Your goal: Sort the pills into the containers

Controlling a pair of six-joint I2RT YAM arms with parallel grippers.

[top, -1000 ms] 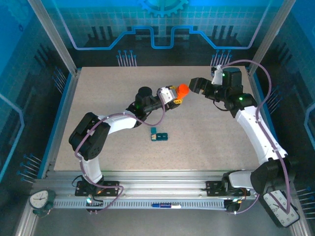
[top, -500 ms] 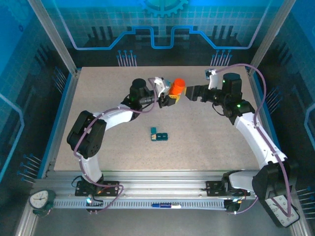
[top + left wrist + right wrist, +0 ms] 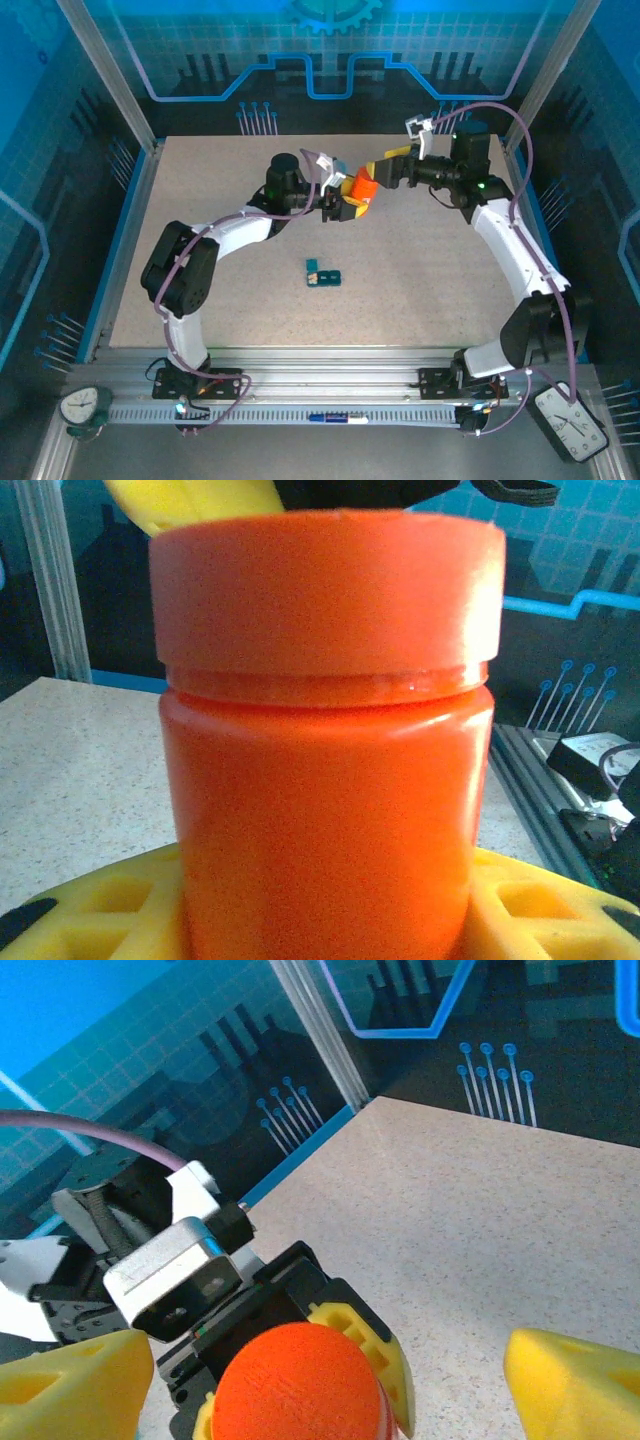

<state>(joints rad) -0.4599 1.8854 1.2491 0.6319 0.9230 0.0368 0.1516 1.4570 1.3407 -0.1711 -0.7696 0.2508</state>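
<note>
Gripping the orange bottle, the left claw holds it above the surface (cap on); the right claw stands spread wide either side of that cap. The teal containers lie mid-surface, close together.

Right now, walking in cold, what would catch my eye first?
The bright orange bottle, gripped by the left gripper toward the table's far side. The right gripper stands open on either side of its cap. A small teal strip of containers lies mid-table.
</note>
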